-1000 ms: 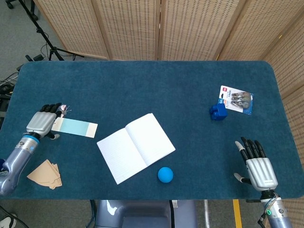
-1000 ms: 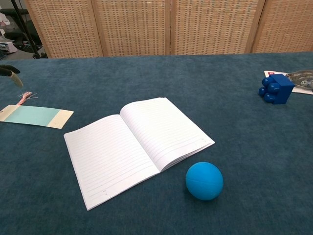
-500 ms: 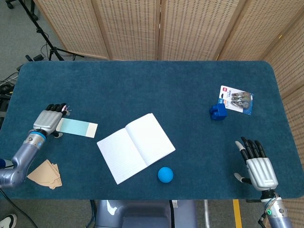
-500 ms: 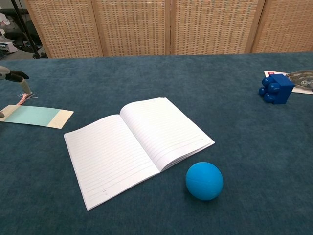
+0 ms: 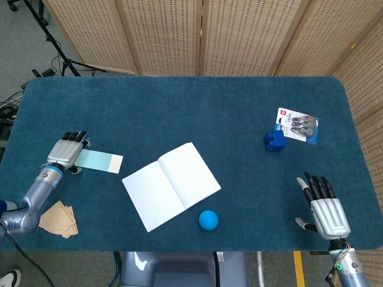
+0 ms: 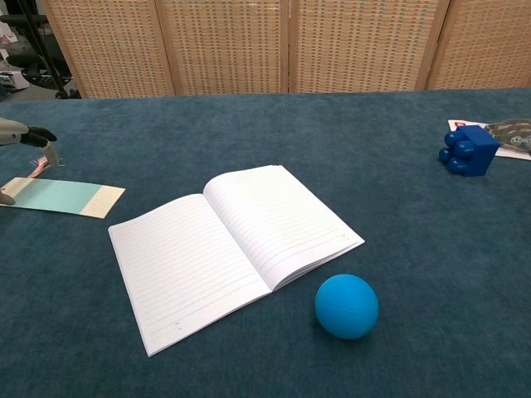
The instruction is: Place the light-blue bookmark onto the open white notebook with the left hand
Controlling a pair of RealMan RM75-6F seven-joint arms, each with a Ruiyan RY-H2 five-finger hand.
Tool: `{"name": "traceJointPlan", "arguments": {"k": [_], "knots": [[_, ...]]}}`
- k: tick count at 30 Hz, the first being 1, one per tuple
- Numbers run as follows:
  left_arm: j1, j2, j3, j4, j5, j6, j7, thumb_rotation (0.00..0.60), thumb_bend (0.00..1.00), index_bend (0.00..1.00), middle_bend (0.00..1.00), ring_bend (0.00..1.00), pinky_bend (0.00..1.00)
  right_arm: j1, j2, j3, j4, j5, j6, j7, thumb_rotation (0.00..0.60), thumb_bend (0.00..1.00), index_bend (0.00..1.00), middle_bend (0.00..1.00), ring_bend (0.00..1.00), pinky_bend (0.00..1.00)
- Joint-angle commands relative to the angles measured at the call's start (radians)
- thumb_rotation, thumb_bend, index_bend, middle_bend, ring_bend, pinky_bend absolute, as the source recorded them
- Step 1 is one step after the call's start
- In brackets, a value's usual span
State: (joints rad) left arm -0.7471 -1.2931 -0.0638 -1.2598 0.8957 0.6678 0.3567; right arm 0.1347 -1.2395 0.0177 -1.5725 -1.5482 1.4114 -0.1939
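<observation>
The open white notebook sits face-up on the blue desk, so I'll use it as the reference point. The light-blue bookmark lies flat on the desk to the left of the notebook, near it but not touching, with a cream strip on the end facing the notebook. In the chest view its pinkish tassel sticks out at the far-left end.

The left hand is over that tassel end of the bookmark, palm down, dark fingers pointing away from the robot. From the head view it covers the bookmark's left end. Whether it's actually pinching the bookmark or just resting over it, I honestly can't tell; the chest view only catches a bit of fingers at the frame edge above the tassel.

The right hand is well off to the right of the notebook, near the front edge of the desk, palm down with fingers spread and nothing in it.

Other stuff: a blue ball just in front of the notebook's right page, a blue toy block far to the right and behind the notebook, with a blister pack touching or just beside it. Some tan wedge-shaped pieces lie left of the notebook, near the front, by the left forearm.
</observation>
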Motion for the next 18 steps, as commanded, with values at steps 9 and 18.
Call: {"name": "traceJointPlan", "arguments": {"k": [9, 18], "knots": [[0.003, -0.058, 0.025, 0.046, 0.025, 0.061, 0.048, 0.600, 0.20, 0.27, 0.00, 0.00, 0.00, 0.001, 0.001, -0.002, 0.001, -0.005, 0.001, 0.006, 0.600, 0.09, 0.00, 0.00, 0.00, 0.00], [0.006, -0.082, 0.025, 0.064, 0.035, 0.064, 0.043, 0.600, 0.20, 0.27, 0.00, 0.00, 0.00, 0.001, 0.001, -0.003, 0.001, -0.006, 0.001, 0.007, 0.600, 0.09, 0.00, 0.00, 0.00, 0.00]]}}
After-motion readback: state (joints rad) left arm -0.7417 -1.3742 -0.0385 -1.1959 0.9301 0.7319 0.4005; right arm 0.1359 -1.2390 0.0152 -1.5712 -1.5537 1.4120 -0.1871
